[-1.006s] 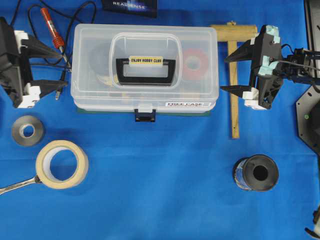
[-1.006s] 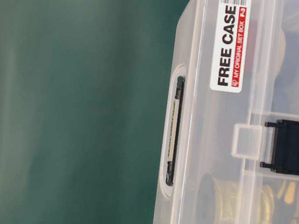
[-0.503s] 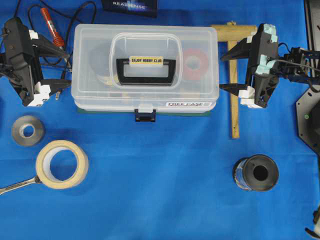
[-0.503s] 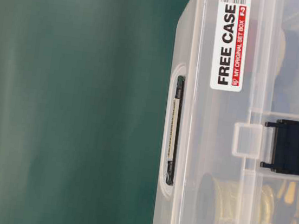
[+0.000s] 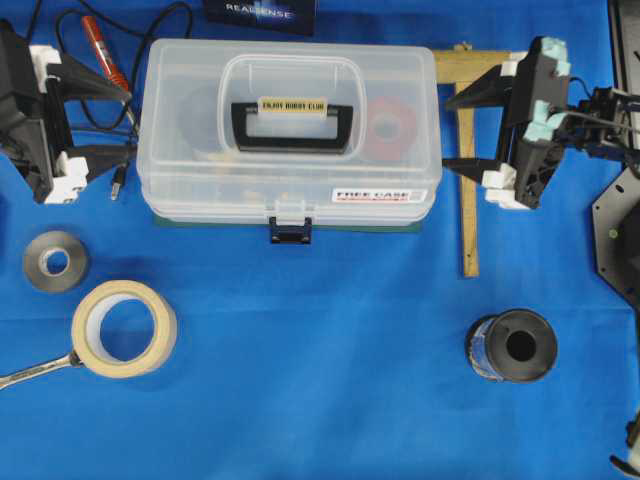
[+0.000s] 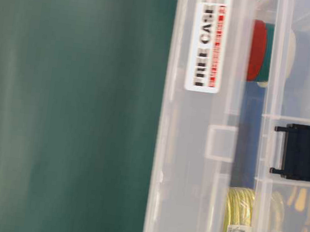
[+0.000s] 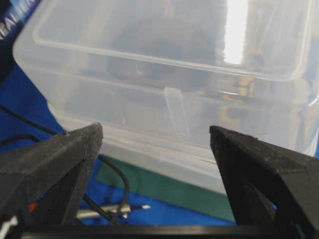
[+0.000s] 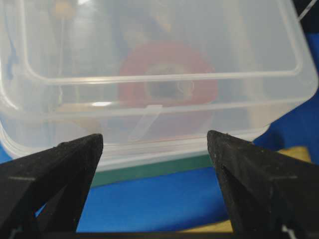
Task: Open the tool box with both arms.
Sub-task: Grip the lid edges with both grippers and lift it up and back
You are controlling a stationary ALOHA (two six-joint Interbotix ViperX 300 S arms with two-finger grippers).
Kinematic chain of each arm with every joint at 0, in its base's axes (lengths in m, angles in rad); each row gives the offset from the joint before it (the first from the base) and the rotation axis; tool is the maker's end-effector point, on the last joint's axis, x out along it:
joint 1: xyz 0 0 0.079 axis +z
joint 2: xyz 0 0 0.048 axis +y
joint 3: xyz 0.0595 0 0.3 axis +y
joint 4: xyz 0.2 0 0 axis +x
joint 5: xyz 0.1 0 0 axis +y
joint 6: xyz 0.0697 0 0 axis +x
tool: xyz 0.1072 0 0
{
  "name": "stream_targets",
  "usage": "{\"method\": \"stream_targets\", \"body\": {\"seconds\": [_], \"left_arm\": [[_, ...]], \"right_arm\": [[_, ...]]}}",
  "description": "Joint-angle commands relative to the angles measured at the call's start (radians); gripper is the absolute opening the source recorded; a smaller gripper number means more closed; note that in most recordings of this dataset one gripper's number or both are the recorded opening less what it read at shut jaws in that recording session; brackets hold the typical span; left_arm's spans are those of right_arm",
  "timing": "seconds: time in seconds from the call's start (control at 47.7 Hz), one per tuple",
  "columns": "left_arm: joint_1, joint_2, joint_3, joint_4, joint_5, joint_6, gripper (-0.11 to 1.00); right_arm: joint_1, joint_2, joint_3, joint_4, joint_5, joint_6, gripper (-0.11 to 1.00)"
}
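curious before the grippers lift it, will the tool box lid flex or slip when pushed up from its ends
Likely some flex: the tool box lid is thin clear plastic, long between its ends. Probably slippery too: it looks smooth and glossy in the wrist views. It seems fairly light, though rolls of tape and wire inside add weight below.

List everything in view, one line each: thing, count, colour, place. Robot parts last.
tool box: one, clear with black handle, top centre, between the grippers
masking tape roll: one, cream, lower left
small tape roll: one, grey, left
wrench: one, silver, touching the masking tape roll
dark spool: one, black, lower right
wooden square: one, tan, right of the tool box
red-handled tool with cable: one, top left
table cloth: one, blue
left gripper: one, black, open
right gripper: one, black, open
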Motion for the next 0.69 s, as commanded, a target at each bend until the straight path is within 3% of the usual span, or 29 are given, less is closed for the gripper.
{"method": "stream_targets", "body": {"seconds": [0.0,0.67], "left_arm": [[0.008,-0.032,-0.04,-0.003,-0.031,-0.003,0.88],[0.135,-0.048,-0.038,-0.003,-0.164,0.038,0.88]], "right_arm": [[0.002,-0.034,-0.054,0.0,-0.017,0.003,0.85],[-0.137,-0.074,-0.055,0.0,-0.074,0.003,0.85]]}}
